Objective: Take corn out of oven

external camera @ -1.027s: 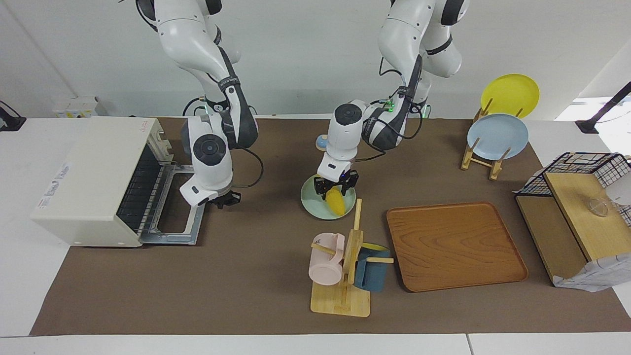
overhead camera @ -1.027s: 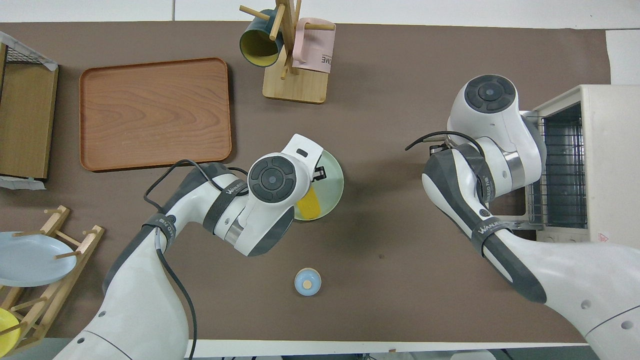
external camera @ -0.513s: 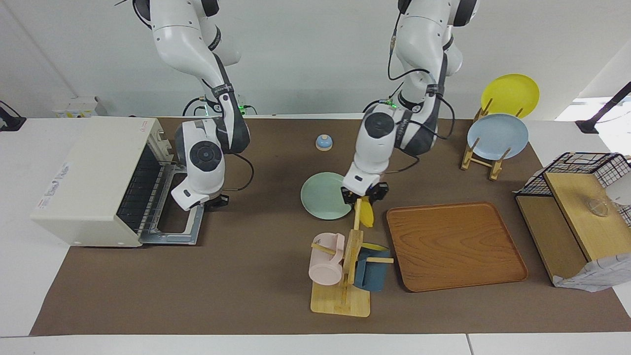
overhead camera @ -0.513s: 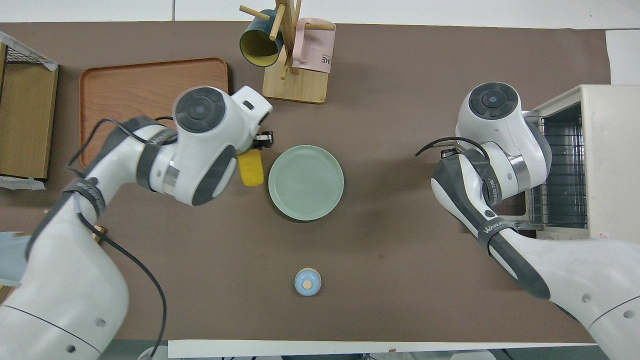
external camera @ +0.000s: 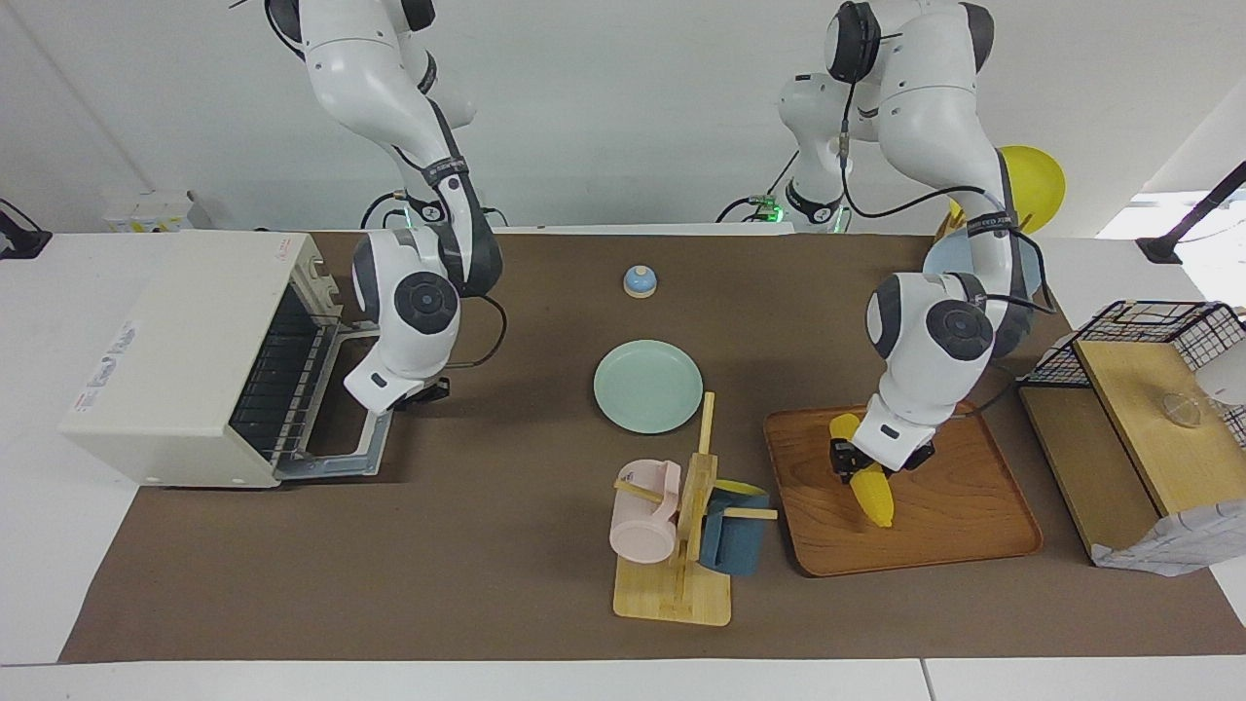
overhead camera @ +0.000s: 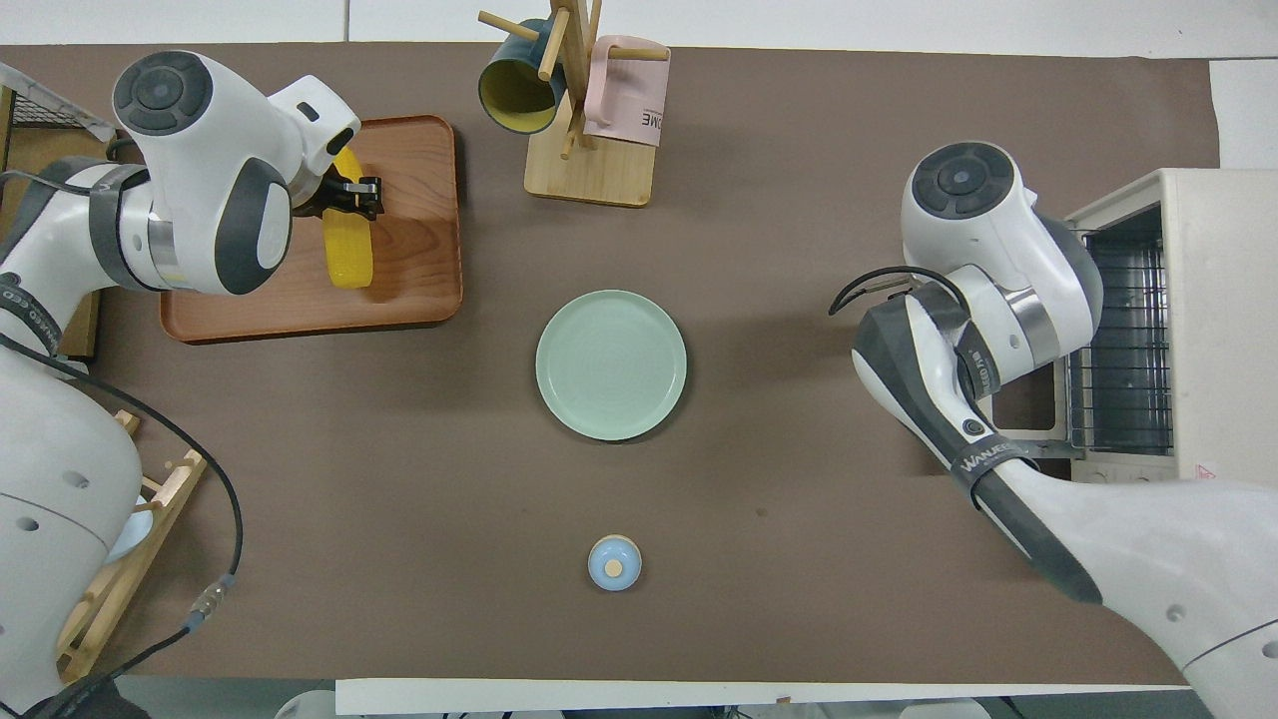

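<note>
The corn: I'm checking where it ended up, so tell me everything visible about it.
The corn is a smooth, bright yellow cob, tapered at one end. It is out of the oven, held over the wooden tray in the left gripper, tilted with its tapered tip down. Whether the tip touches the tray cannot be told.

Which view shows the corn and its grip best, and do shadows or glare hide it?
Facing view: the corn, clamped in the left gripper, shows clearly over the wooden tray, with only a soft shadow on the wood beneath. Overhead view: the left arm's wrist covers part of the cob; no glare on the tray.
</note>
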Controlling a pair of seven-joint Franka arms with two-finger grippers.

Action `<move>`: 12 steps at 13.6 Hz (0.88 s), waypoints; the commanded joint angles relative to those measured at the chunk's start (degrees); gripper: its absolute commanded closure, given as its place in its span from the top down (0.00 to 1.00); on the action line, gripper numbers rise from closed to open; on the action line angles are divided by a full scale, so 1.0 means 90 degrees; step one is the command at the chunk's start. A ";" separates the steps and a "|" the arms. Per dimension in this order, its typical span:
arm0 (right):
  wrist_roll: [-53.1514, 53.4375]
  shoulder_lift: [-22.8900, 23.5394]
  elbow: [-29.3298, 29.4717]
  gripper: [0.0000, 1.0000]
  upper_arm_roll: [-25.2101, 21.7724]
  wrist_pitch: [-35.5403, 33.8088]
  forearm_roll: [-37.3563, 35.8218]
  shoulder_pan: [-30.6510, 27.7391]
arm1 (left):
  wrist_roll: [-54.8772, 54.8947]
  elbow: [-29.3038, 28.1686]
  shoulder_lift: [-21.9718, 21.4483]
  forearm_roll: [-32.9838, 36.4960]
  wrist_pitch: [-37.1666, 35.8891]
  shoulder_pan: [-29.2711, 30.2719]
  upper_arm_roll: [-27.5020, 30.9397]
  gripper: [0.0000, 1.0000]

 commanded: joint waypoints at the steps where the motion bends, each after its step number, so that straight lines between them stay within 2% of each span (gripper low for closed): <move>1: -0.0917 -0.0389 0.0233 0.00 -0.0095 -0.0113 -0.0285 -0.0651 | 0.0383 0.0170 0.0135 -0.0012 -0.0058 0.0244 -0.0051 0.00; 2: -0.1122 -0.0594 0.0223 0.00 -0.0095 -0.0201 -0.0003 -0.0816 | 0.0393 0.0121 0.0135 -0.0012 -0.0028 0.0263 -0.0042 0.04; 4: -0.1319 -0.0839 0.0223 0.00 -0.0105 -0.0338 0.0476 -0.1003 | 0.0413 0.0140 0.0125 -0.0002 -0.0018 0.0264 -0.0032 0.37; 5: -0.1368 -0.0946 0.0223 0.01 -0.0105 -0.0454 0.0507 -0.1061 | 0.0481 0.0140 0.0125 -0.0011 -0.0009 0.0273 -0.0022 0.47; 6: -0.1407 -0.1034 0.0223 0.05 -0.0105 -0.0552 0.0517 -0.1110 | 0.0491 0.0140 0.0125 -0.0012 -0.0008 0.0283 -0.0012 0.49; 7: -0.1407 -0.1132 0.0223 0.09 -0.0095 -0.0660 0.0624 -0.1149 | 0.0491 0.0159 0.0125 -0.0002 -0.0008 0.0389 -0.0012 0.56; 8: -0.1398 -0.1220 0.0252 0.20 -0.0105 -0.0748 0.0837 -0.1179 | 0.0481 0.0189 0.0125 -0.0002 -0.0018 0.0400 -0.0012 0.75; 9: -0.1398 -0.1385 0.0271 0.42 -0.0124 -0.0826 0.1101 -0.1198 | 0.0462 0.0189 0.0115 -0.0002 -0.0018 0.0400 -0.0012 1.00; 10: -0.1407 -0.1619 0.0272 0.87 -0.0124 -0.0923 0.1413 -0.1276 | 0.0433 0.0189 0.0038 -0.0011 -0.0018 0.0352 -0.0003 1.00; 11: -0.1398 -0.1863 0.0291 1.00 -0.0124 -0.0992 0.1744 -0.1325 | 0.0423 0.0189 -0.0127 -0.0012 -0.0038 0.0410 0.0007 1.00; 12: -0.1378 -0.2078 0.0320 1.00 -0.0134 -0.1089 0.1989 -0.1335 | 0.0442 0.0112 -0.0545 -0.0012 -0.0202 0.0449 0.0027 1.00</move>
